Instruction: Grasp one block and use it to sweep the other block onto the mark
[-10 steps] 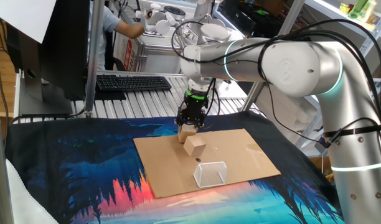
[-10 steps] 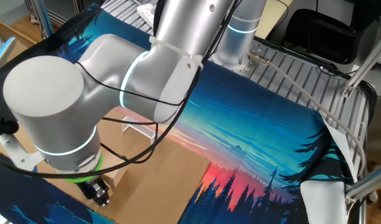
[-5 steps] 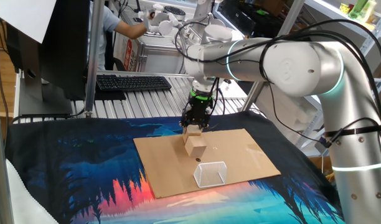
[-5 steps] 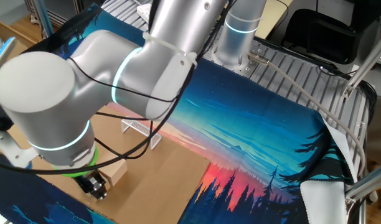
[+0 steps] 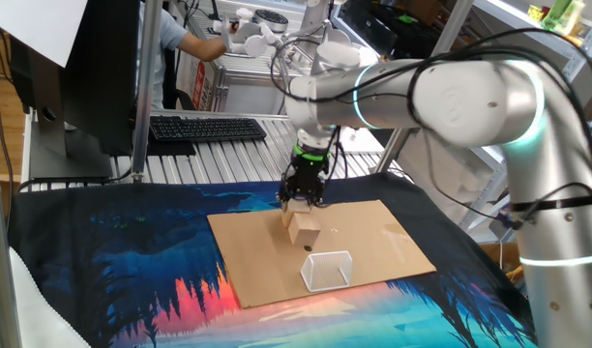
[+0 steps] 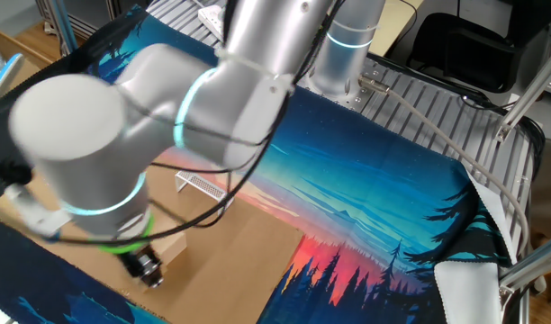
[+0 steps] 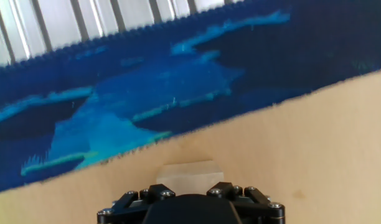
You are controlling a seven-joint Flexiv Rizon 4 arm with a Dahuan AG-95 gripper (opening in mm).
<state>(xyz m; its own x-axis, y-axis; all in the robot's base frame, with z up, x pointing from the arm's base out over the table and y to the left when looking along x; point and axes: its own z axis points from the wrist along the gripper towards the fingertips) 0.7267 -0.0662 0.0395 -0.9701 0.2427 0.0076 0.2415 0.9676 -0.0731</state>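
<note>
Two pale wooden blocks lie on the brown cardboard sheet (image 5: pixel 373 242). My gripper (image 5: pixel 301 198) stands upright at the sheet's far edge, shut on one block (image 5: pixel 294 206). In the hand view that block (image 7: pixel 189 172) shows as a pale face just ahead of the gripper (image 7: pixel 190 194). The other block (image 5: pixel 302 230) sits right in front of the held one, touching or nearly so. The mark (image 5: pixel 308 248) is a tiny dark dot just in front of that block. In the other fixed view the arm hides most of this, and a block (image 6: pixel 170 247) shows beside the gripper (image 6: pixel 148 268).
A small white mesh goal stands on the cardboard just beyond the mark, nearer the camera; it also appears in the other fixed view. A printed blue cloth (image 5: pixel 112 261) covers the table. A keyboard (image 5: pixel 207 128) lies at the back.
The gripper with its block has shifted slightly toward the camera. The free block stays about where it was.
</note>
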